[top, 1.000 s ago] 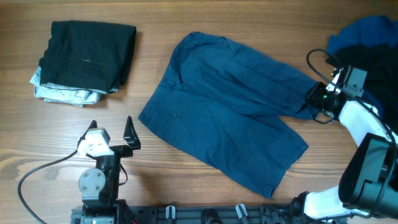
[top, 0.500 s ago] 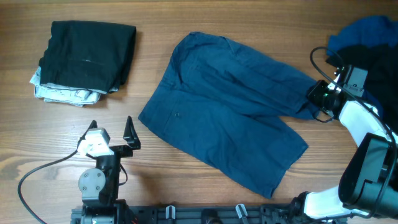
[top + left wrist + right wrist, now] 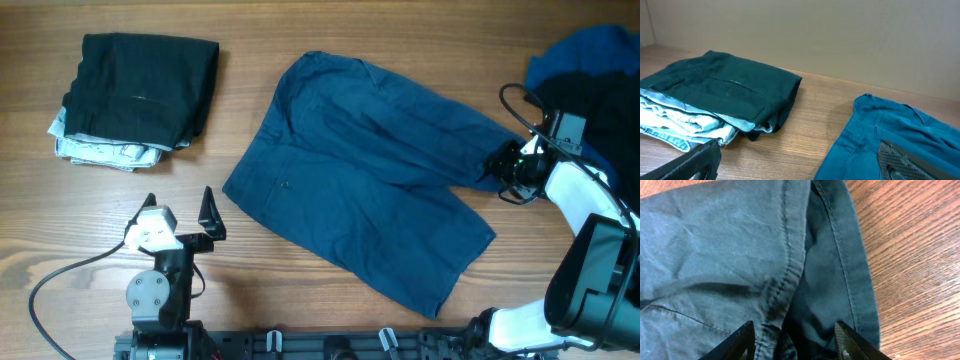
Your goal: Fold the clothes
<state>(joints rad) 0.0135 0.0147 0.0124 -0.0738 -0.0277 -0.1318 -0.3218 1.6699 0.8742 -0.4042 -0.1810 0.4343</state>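
Two legs of the navy shorts [image 3: 360, 200] lie spread flat across the middle of the table [image 3: 300, 30], with the waistband [image 3: 258, 130] to the left and the legs running right and near. The right gripper [image 3: 797, 341] sits low over the far leg's hem [image 3: 852, 275]. Its fingers are apart with the stitched seam between them, not pinched on the cloth as far as the wrist view shows. The left gripper [image 3: 179, 200] stands near the left, apart from the fabric, fingers spread wide. A folded stack [image 3: 140, 90] (black on top, pale cloth beneath) rests at the far left, and a loose heap [image 3: 590, 70] of blue and black lies at the far right. The shorts look soft, limp and light, a woven cloth that will drape and sag rather than hold its shape, so one pinch would likely drag a corner, not the whole piece. Hems and waistband are stitched thicker and are probably the surest holds: a hem corner on the right, a waistband corner on the left.
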